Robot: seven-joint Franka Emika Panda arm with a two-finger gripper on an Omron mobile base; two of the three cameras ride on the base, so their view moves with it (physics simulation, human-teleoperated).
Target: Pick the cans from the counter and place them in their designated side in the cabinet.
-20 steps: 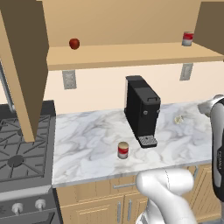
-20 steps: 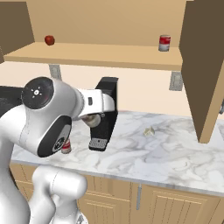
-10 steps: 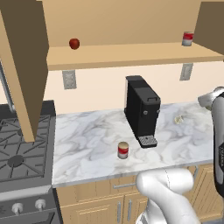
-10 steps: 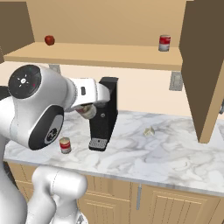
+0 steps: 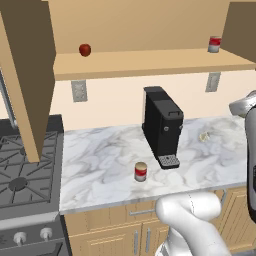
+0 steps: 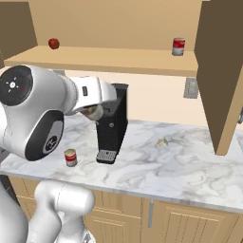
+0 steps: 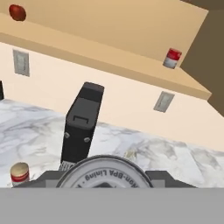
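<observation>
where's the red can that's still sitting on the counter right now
The red can stands upright near the counter's front edge, just left of the black coffee machine.

White marble counter (image 5: 100,165) with grey veins. Small cylindrical tin with red label band and pale top (image 5: 141,172). Black boxy coffee machine (image 5: 162,127). Light tan wooden cabinet shelf (image 5: 150,62) bears a round red fruit (image 5: 85,49) and a red-and-grey can (image 5: 214,44). Dark grey stove top (image 5: 22,175).
</observation>
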